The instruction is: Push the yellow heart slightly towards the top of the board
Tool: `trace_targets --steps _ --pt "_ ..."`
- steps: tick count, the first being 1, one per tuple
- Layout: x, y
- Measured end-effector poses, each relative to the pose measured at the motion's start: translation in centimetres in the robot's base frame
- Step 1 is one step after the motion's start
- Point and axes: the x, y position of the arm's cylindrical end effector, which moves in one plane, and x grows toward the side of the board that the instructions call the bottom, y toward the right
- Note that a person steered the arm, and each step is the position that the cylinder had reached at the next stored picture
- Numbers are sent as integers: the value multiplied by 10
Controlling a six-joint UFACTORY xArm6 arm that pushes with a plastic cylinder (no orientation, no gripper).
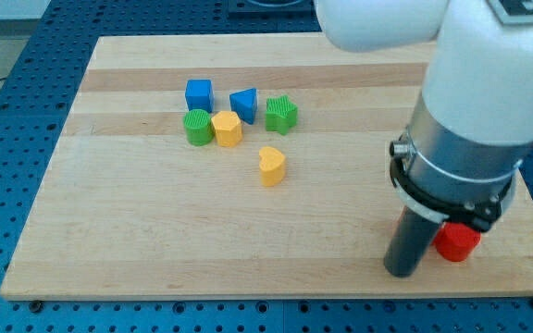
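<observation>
The yellow heart (271,166) lies on the wooden board (155,231) a little left of the middle, alone below the block cluster. My tip (401,271) rests on the board near the view's bottom right, far to the right of and below the heart. A red block (456,242) sits just right of the rod, partly hidden by the arm.
A cluster lies above and left of the heart: a blue cube (198,94), a blue triangle (244,104), a green star (281,115), a green round block (197,127) and a yellow hexagon (227,129). The arm's white body (479,102) covers the board's right side.
</observation>
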Motion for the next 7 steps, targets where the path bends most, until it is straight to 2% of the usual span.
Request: trace_targets --steps 1,2,3,7 --pt "1 -59" --pt "1 -74" --pt "-22 -77" --pt "-171 -114"
